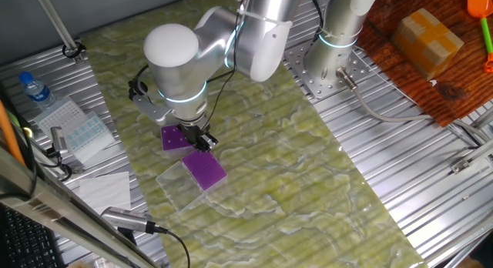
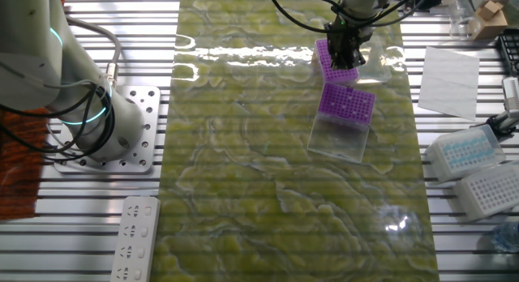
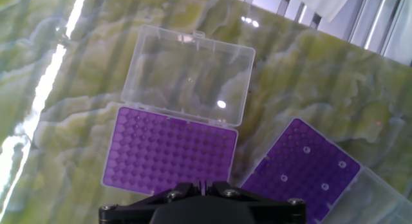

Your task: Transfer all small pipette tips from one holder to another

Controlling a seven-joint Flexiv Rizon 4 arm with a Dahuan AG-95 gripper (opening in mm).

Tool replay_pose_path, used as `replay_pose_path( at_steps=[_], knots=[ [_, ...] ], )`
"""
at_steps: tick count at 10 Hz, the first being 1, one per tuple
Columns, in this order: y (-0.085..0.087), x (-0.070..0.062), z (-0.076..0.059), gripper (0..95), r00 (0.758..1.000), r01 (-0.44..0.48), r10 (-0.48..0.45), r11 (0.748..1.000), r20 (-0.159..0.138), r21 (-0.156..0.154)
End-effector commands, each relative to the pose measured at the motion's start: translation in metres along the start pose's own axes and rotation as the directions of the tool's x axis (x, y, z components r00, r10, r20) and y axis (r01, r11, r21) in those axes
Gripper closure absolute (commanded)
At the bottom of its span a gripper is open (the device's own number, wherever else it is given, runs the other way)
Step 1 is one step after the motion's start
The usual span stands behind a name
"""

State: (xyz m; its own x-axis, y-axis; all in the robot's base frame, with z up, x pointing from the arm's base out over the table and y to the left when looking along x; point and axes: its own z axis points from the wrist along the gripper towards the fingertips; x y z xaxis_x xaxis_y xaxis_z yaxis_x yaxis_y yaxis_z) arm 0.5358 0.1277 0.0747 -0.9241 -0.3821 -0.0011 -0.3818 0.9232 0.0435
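Under the closed claw, two purple racks, perhaps four small pipette tips

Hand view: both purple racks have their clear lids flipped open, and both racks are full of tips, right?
Not quite. Both clear lids are open, but the hand view shows the left purple rack with empty holes, lid folded back, while the right purple rack holds only a few small pipette tips.

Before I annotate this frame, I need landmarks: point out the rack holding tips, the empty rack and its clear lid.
rack holding tips [image 3: 301, 165], hand view, purple top face
empty rack [image 3: 168, 158], hand view, top face
clear lid [image 3: 188, 76], hand view, inner panel
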Motion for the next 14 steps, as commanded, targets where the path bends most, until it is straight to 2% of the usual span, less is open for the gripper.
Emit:
replay_pose_path(
  at_steps=[1,8,11,12,14],
  knots=[
    [0.0,0.0007,0.0012,95.0,1.0,0.002,-0.002,1.0,0.003,0.002],
    [0.0,0.0025,0.0028,95.0,1.0,0.005,-0.005,1.0,0.007,0.005],
    [-0.0018,0.002,0.0092,95.0,1.0,0.021,-0.021,1.0,0.016,0.007],
    [-0.0022,0.0019,0.0104,76.0,0.999,0.04,-0.04,0.999,0.015,0.009],
    [-0.0024,0.0021,0.0102,76.0,0.998,0.068,-0.068,0.998,0.014,0.02]
  ],
)
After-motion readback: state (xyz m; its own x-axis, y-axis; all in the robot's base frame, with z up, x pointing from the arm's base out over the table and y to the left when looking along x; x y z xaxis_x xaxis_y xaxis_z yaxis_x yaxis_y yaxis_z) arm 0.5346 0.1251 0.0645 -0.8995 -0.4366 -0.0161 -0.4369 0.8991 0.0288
